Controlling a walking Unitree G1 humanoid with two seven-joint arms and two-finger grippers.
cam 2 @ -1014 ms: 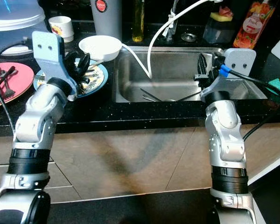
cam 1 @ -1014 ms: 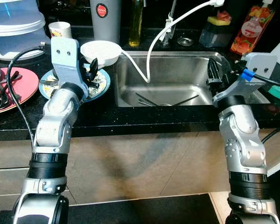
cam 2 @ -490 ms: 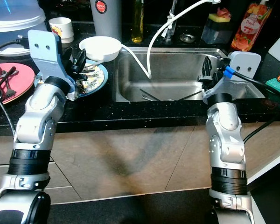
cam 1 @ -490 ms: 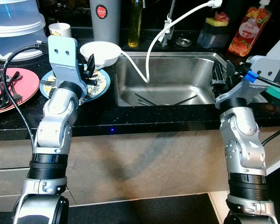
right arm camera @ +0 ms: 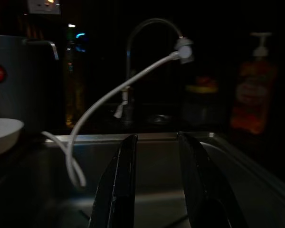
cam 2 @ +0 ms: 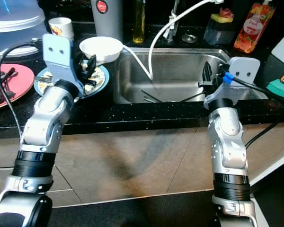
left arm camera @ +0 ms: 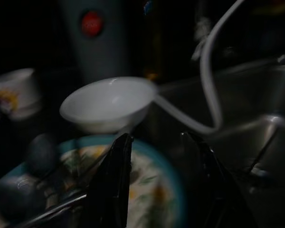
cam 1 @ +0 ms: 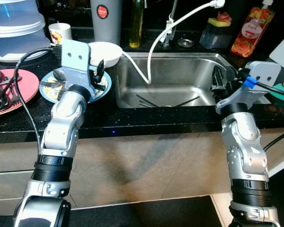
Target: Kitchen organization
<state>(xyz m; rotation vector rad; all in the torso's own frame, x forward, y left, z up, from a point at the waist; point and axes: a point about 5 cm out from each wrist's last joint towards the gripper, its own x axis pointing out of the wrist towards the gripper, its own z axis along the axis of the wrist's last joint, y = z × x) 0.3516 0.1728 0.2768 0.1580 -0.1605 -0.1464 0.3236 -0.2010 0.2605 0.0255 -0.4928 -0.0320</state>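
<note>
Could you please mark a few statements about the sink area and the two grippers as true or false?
1. The white bowl sits on the counter left of the sink. True.
2. The left gripper holds the bowl. False: its open fingers hover over the blue-rimmed plate, holding nothing.
3. The sink is full of water. False: only a few utensils lie on its bottom.
4. The right gripper is over the sink's right side. True.

No legible text on any item.
</note>
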